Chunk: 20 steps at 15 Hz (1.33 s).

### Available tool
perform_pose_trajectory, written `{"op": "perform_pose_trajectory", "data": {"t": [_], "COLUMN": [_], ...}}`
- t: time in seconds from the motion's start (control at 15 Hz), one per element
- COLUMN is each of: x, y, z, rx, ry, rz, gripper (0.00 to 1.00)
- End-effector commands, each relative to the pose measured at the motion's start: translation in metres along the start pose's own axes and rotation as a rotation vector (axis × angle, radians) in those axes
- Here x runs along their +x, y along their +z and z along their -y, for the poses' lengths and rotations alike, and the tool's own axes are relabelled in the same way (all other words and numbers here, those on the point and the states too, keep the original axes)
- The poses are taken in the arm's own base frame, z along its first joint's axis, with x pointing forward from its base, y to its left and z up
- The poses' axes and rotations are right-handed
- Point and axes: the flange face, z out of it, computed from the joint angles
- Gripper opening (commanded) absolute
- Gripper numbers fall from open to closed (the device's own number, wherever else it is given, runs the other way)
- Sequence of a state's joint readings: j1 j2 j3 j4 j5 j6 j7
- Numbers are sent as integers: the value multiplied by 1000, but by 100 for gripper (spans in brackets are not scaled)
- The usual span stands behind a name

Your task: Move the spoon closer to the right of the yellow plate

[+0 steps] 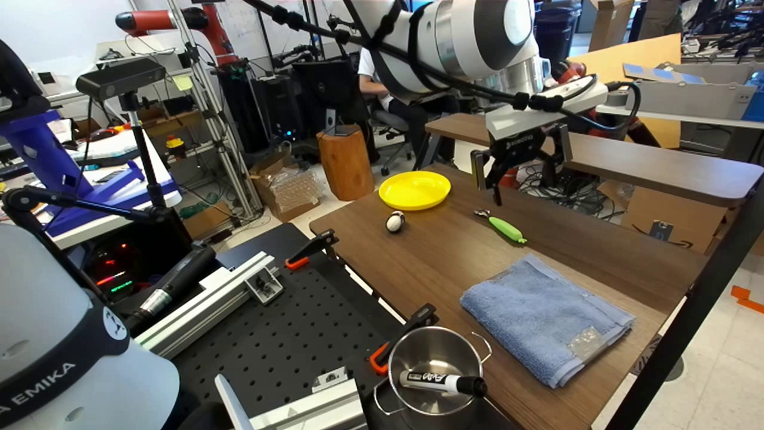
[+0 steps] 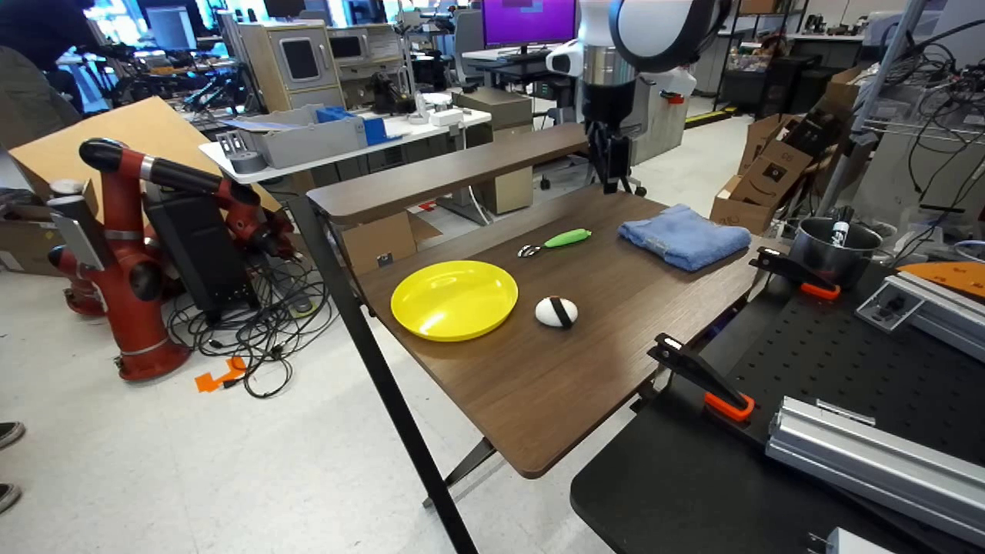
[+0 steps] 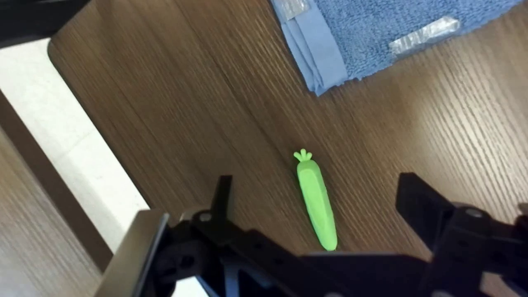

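The black two-fingered gripper [image 3: 316,185] hung, jaws apart, above the slim green-handled, metal-headed spoon [image 1: 503,226], which lay on the brown wood-grain table [image 1: 439,254] near — not touching — the round yellow plate [image 1: 415,190]. Too shallow a grip risked the rounded handle [image 3: 317,200] slipping; too deep, jamming on wood.

Bright room light, with glare on the plate [image 2: 454,296] and bench [image 3: 466,119]; the wrist view's gripper [image 3: 317,180] looks dark, soft.
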State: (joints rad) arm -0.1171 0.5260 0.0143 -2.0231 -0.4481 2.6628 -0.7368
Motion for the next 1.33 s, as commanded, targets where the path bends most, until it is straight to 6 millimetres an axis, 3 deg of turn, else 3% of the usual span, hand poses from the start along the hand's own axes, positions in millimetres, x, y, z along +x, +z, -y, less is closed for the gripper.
{"op": "perform_pose_trajectory", "data": {"t": [0.0,0.47,1.07,1.13,1.2,1.27], "x": [13,38,67,69,72,74], "y": [23,59,96,99,102,105], "z": [-4,-6,-2,-2,-2,-2], "rx": [28,65,138,147,152,156], "ry": [-180,-376,-482,-485,-493,-498], "rz": [22,43,91,98,102,107], "gripper": [100,100,100,75,74,65]}}
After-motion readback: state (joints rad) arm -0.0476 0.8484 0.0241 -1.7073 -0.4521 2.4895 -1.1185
